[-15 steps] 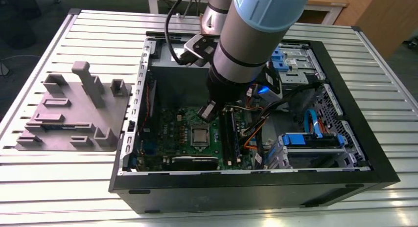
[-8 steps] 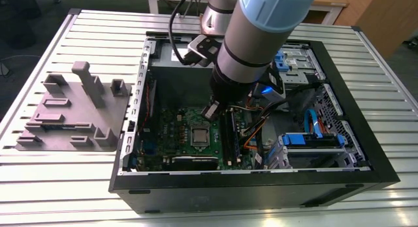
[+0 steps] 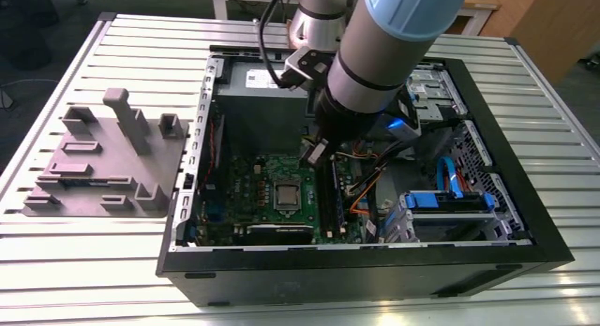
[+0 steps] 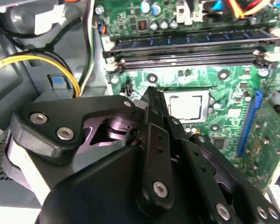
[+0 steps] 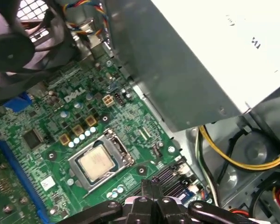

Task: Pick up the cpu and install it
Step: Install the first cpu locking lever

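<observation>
The cpu already lay seated in its socket on the green board, so the placing looked done, while the hand hovered just above that board, fingers pressed together and holding nothing.

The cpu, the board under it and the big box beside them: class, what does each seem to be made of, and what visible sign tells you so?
The cpu: probably metal on top, a matt silvery-grey plate with a dull sheen. The board: apparently coated laminate, glossy green and studded with small parts. The big box: seemingly sheet metal, flat grey, with a white label.
</observation>
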Robot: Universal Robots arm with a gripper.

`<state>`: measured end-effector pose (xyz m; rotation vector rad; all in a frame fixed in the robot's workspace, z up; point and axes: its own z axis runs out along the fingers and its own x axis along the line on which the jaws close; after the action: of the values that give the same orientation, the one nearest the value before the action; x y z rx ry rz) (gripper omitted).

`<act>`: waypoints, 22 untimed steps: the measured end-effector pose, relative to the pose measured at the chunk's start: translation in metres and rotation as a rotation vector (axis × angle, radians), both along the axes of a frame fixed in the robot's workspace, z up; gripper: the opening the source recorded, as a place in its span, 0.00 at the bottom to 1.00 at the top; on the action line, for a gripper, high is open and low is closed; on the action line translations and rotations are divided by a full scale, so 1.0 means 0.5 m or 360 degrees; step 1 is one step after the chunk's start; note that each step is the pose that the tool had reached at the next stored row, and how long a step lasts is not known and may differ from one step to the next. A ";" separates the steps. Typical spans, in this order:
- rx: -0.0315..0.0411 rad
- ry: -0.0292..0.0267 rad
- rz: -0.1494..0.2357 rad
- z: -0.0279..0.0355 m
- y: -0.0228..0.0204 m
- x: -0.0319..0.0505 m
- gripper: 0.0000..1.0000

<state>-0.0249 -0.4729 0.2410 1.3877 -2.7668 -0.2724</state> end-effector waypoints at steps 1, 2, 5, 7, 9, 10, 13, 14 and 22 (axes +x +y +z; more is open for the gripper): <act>0.0000 0.00000 0.0000 0.000 0.0043 0.000 0.10; 0.0000 0.00000 0.0000 0.000 0.0073 0.000 0.10; 0.0000 -0.00001 0.0000 0.000 0.0147 0.001 0.10; 0.0000 -0.00001 0.0000 -0.001 0.0189 0.002 0.10; 0.0000 0.00000 0.0000 -0.001 0.0214 0.002 0.10; 0.0000 0.00000 0.0000 -0.001 0.0229 0.002 0.10; 0.0001 -0.00001 0.0000 -0.002 0.0282 0.002 0.10; 0.0001 -0.00001 0.0000 -0.003 0.0299 0.002 0.10; 0.0007 0.00000 0.0001 -0.007 0.0389 -0.002 0.10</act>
<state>-0.0258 -0.4534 0.2373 1.3893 -2.7675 -0.2786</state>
